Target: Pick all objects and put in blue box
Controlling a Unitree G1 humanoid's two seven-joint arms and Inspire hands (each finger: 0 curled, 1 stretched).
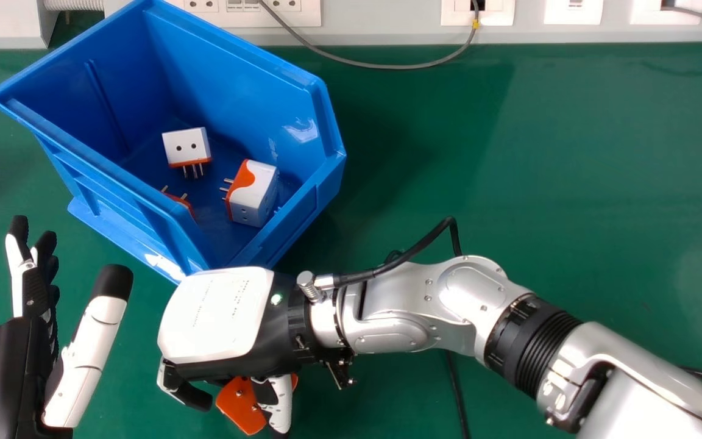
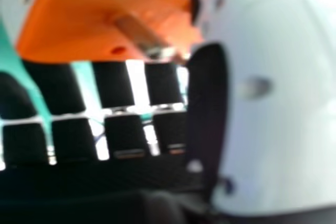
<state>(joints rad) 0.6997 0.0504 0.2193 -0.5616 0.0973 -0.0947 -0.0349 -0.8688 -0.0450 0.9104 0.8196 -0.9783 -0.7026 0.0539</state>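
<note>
My right hand (image 1: 217, 317) is low in the head view, just below the blue box (image 1: 174, 201), its fingers and thumb curled round an orange and white plug adapter (image 1: 241, 405). In the right hand view the adapter (image 2: 94, 19) shows its orange face and a metal pin, close to the thumb of my right hand (image 2: 273, 129). Inside the box lie a white adapter (image 1: 185, 146) with an orange base, a second one (image 1: 255, 194) tilted on its side, and a third (image 1: 181, 202) partly hidden by the wall. My left hand (image 1: 28, 366) is open at the lower left.
The green table (image 1: 540, 183) extends right of the box. Wall sockets (image 1: 479, 12) and a hanging grey cable (image 1: 381, 64) line the back edge. A black cable (image 1: 457, 396) lies beneath the right forearm.
</note>
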